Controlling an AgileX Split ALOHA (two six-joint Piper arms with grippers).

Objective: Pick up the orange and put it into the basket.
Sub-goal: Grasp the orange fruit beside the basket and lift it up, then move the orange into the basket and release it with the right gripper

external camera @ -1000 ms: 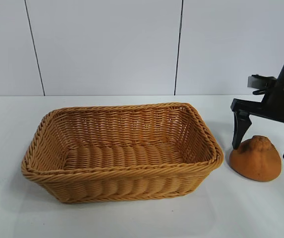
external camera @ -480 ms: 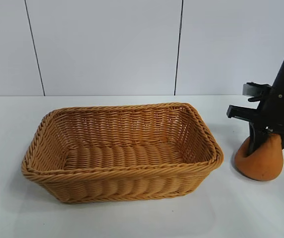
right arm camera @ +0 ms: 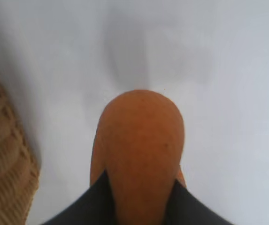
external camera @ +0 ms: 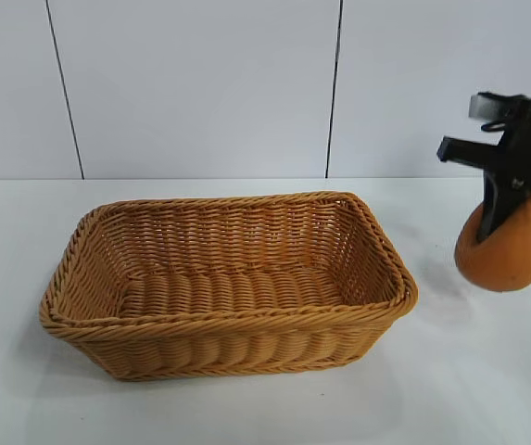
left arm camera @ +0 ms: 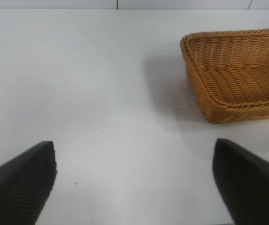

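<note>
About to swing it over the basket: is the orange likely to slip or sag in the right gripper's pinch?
The orange looks soft: it bulges into a teardrop below the right gripper, so it may sag further. The pinch sits high on its narrow top, so it could slip out if jerked. Its matte skin probably helps friction.

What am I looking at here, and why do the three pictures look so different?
This is a two-armed robot at a white table. One picture comes from a camera facing the table; the other two come from cameras on each arm's wrist. The right gripper is clamped on an orange and holds it in the air, beside a wicker basket that has nothing in it. Its wrist camera looks down past the orange at the table. The left gripper is parked, fingers wide open, its camera looking across the table at the basket's corner.
</note>
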